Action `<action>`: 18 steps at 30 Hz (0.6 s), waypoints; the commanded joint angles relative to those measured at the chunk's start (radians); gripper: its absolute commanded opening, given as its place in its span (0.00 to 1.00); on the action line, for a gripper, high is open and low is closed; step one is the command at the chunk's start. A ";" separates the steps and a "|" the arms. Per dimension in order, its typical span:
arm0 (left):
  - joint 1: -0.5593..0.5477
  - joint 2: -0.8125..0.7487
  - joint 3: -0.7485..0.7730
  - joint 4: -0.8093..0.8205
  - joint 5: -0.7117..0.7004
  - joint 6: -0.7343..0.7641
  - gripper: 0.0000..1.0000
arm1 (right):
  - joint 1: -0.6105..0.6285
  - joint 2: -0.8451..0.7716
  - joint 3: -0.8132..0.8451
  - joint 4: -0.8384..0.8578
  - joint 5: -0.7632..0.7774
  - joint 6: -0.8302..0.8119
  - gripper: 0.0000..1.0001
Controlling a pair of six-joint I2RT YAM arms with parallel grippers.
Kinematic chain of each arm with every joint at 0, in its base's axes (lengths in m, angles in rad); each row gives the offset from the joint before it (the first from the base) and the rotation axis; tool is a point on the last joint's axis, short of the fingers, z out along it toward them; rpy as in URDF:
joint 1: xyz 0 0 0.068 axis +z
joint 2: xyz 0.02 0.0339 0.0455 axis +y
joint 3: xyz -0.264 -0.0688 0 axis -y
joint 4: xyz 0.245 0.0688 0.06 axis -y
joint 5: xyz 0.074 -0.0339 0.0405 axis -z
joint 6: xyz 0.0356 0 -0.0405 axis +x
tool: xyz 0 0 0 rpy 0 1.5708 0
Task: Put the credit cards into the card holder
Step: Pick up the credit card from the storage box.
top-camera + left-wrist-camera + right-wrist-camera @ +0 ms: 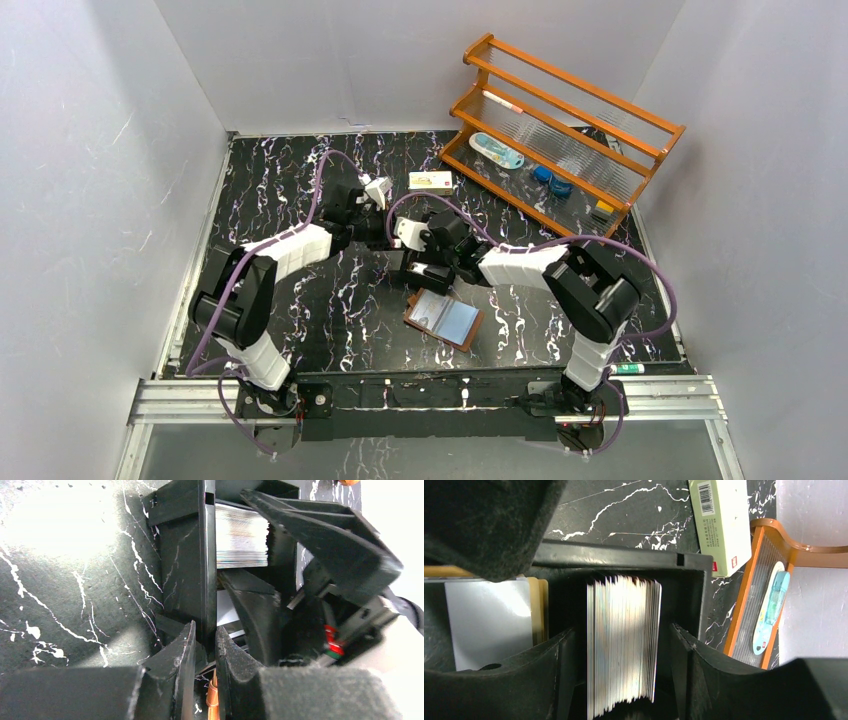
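**Fig. Both grippers at the card tray; holder open nearby**

Top view w/ two wrist views. L gripper (205, 630): fingers nearly together, clamped on one upright wall of the black tray (624, 560). R gripper (621, 629): fingers apart, one either side of the cards (624, 645), which stand on edge as a packed stack inside the tray. A slim gap shows btwn each finger and the stack, so no grip. Beside the stack a grey card (489, 625) lies flat over a tan card (542, 610); a dark, blurred part of the R gripper covers their upper edge. Holder (445, 318): open, flat on the marbled table (300, 320), just nearer the arm bases than the tray, apart from both grippers. Both wrists crowd over the tray in the top view & hide most of it. Beyond the tray: a white-yellow carton (430, 180) near its far wall; an orange rack (560, 130) at the far R corner, well apart.
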 commanded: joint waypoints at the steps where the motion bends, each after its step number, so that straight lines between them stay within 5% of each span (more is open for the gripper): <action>1: 0.005 0.042 0.000 -0.100 -0.008 0.036 0.00 | -0.012 0.034 0.037 0.068 0.035 -0.040 0.68; 7: 0.005 0.060 0.014 -0.147 -0.013 0.064 0.00 | -0.022 -0.063 0.032 0.072 0.018 -0.009 0.53; 14: 0.005 0.062 0.021 -0.165 -0.021 0.073 0.00 | -0.040 -0.105 0.028 0.056 -0.008 0.003 0.57; 18: 0.005 0.067 0.023 -0.168 -0.021 0.068 0.00 | -0.049 -0.113 0.035 0.039 -0.025 -0.004 0.50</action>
